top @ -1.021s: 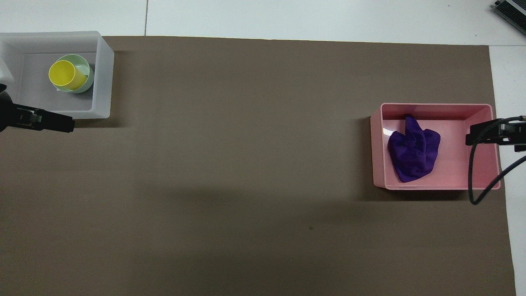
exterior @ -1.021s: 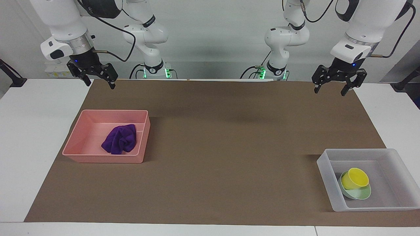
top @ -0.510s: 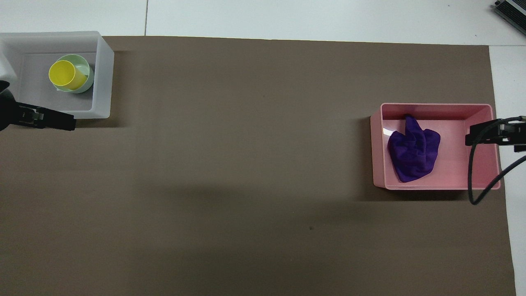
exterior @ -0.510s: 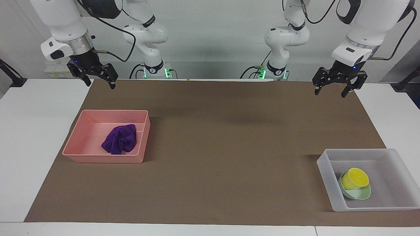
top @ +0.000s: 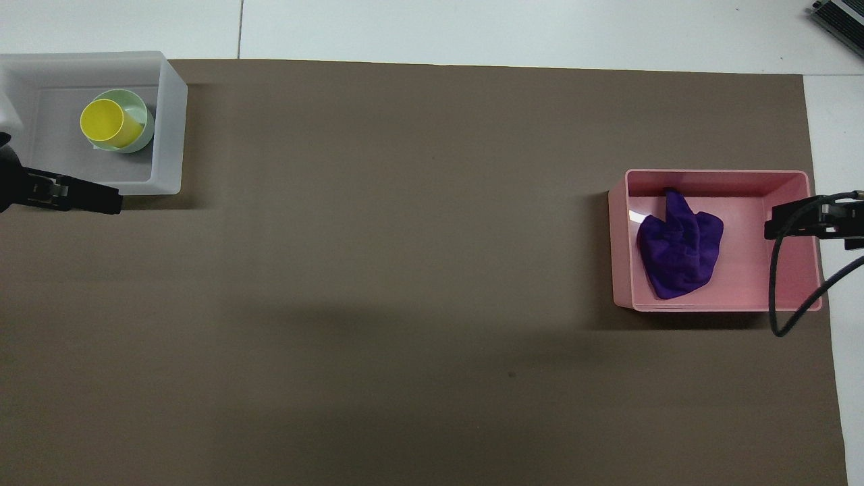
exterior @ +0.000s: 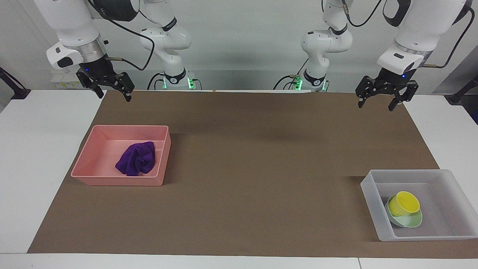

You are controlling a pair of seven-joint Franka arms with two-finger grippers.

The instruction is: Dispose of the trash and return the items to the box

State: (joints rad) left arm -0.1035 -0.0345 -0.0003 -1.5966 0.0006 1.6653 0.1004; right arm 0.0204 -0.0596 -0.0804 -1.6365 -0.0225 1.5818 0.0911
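Hovering with fingers spread wide and empty, the left gripper (exterior: 378, 99) and right gripper (exterior: 112, 91) are waiting above the tabletop (exterior: 239, 175). The purple cloth (exterior: 136, 158) is lying in the pink tray (exterior: 115, 181), below the right fingers; the yellow cup (exterior: 403, 203) is nesting in the mint bowl (exterior: 409, 222) inside the box (exterior: 369, 201), well below the left fingers. There is still room to move without touching the tilted cup.

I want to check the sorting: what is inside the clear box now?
In the clear box a yellow cup lies tilted in a green bowl. The cup covers most of the bowl's inside, so whatever may be under it cannot be seen.
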